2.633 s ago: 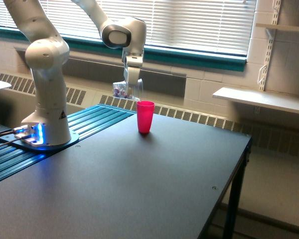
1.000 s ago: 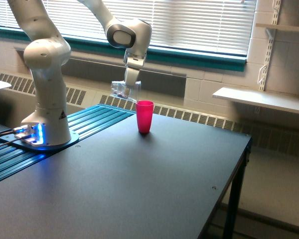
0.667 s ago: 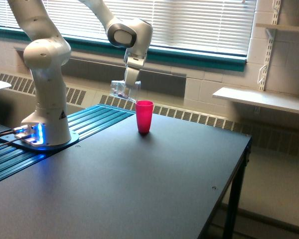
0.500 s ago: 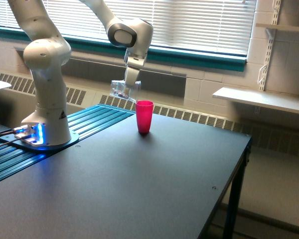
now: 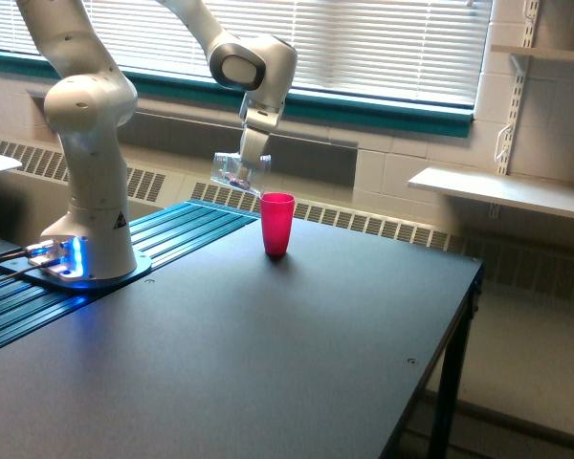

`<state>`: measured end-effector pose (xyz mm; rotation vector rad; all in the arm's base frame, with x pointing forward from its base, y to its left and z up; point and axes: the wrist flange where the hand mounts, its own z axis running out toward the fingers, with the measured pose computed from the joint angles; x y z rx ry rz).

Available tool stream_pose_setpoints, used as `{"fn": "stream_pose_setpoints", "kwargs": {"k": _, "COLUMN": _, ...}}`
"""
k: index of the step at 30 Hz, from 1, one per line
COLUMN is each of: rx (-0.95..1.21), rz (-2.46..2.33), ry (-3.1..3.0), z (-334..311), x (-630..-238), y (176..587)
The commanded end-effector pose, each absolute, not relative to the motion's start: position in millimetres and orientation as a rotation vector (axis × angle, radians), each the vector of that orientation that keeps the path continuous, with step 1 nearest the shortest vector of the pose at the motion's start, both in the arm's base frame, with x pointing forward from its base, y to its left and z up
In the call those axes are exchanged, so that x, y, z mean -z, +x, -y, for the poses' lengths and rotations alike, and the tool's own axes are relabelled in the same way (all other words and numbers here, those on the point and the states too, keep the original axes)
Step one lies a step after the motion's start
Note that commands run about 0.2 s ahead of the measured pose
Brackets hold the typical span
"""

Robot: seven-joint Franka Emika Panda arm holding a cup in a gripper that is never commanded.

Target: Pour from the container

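In the exterior view my gripper (image 5: 252, 155) is shut on the container (image 5: 235, 173), a small clear plastic cup with reddish and pale pieces inside. The cup hangs tilted, its mouth turned toward the exterior view's right and down, just above and left of the rim of the bright pink cup (image 5: 276, 224). The pink cup stands upright on the dark table (image 5: 297, 354) near its far edge. The gripper's fingers are mostly hidden behind the clear cup.
The arm's white base (image 5: 84, 229) stands at the exterior view's left on a blue ribbed strip (image 5: 163, 239). A window with blinds and a radiator run behind the table. A wall shelf (image 5: 502, 191) sits at the right. The table's right edge drops off near x 520.
The clear cup has tipped further toward the pink cup and risen slightly, and the wrist has shifted a little to the right. The pink cup has not moved.
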<state>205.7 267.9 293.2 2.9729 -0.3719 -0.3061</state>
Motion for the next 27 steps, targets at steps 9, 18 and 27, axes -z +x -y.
{"fn": "stream_pose_setpoints", "kwargs": {"k": 9, "rx": 0.324, "rz": 0.405, "ry": 2.972, "z": -273.1, "x": -294.1, "y": 212.5}}
{"fn": "stream_pose_setpoints", "kwargs": {"k": 18, "rx": 0.311, "rz": 0.406, "ry": 2.958, "z": -274.9, "x": -290.8, "y": 213.2}}
{"fn": "stream_pose_setpoints", "kwargs": {"k": 27, "rx": 0.3, "rz": 0.4, "ry": 2.965, "z": -279.4, "x": -291.5, "y": 213.0}}
